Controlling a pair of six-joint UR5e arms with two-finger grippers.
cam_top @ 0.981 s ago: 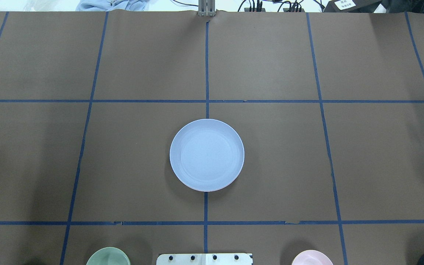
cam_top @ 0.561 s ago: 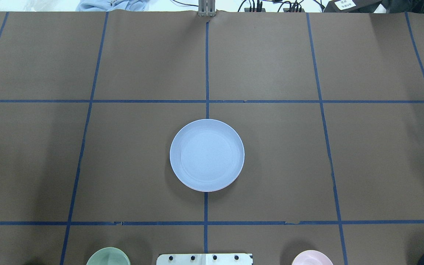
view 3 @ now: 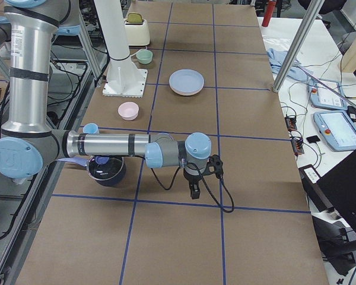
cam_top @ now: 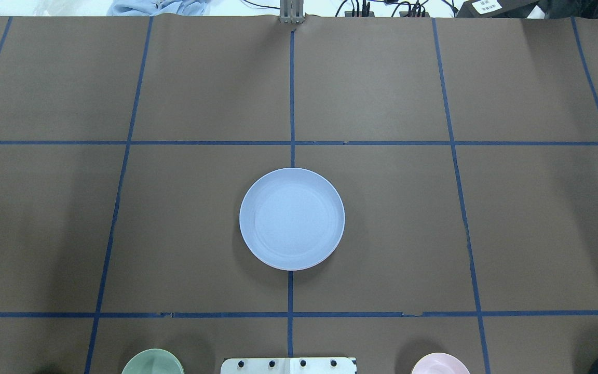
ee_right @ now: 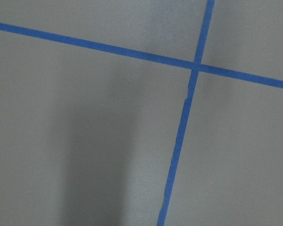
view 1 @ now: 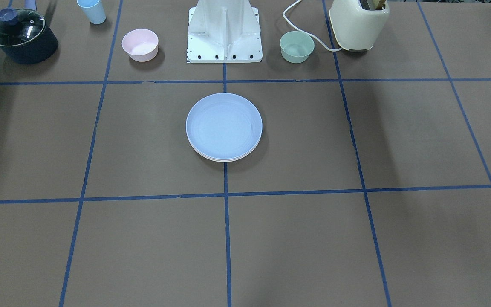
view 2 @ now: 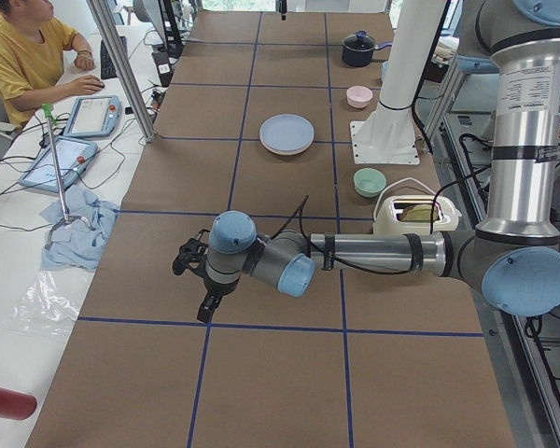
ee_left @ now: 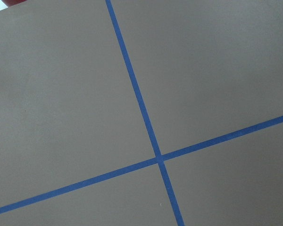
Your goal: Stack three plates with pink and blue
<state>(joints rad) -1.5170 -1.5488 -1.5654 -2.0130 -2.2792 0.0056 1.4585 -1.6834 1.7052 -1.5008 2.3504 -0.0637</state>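
Note:
The light blue plate lies on top of a stack at the table's middle. In the front-facing view, under the blue plate, thin pale rims of lower plates show at the near edge; their colours are hard to tell. The pink and cream plates are otherwise hidden. My left gripper hangs over bare table far from the stack. My right gripper hangs over bare table at the other end, far from the stack. I cannot tell whether either is open or shut.
Near the robot base stand a small green bowl, a small pink bowl, a light blue cup, a lidded dark pot and a cream toaster. An operator sits beyond the table's edge.

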